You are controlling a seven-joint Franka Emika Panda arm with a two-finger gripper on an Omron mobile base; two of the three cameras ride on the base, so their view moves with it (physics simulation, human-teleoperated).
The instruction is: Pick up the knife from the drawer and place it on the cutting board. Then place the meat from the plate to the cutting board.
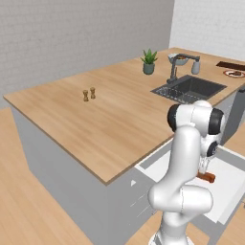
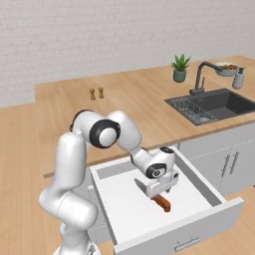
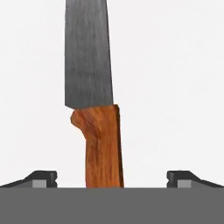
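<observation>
The knife [image 3: 89, 61] lies flat on the white floor of the open drawer [image 2: 184, 237], its orange-brown handle [image 2: 163, 203] toward the drawer front and its grey blade pointing inward. My gripper [image 2: 158, 192] hangs low over the handle, open. In the hand view the two fingertips [image 3: 43, 177] stand wide apart on either side of the handle without touching it. Far along the counter at the right edge of the left base view are the dark brown cutting board [image 1: 231, 65] and the red-rimmed plate [image 1: 229, 73] with the small meat lump [image 1: 237, 72] on it.
A dark sink [image 2: 214, 102] with a faucet is set in the wooden counter right of the drawer. A potted plant [image 2: 180, 67], a white fruit bowl [image 2: 226, 67] and two small shakers [image 2: 96, 93] stand on the counter. Grey cabinet fronts [image 2: 226, 167] flank the drawer.
</observation>
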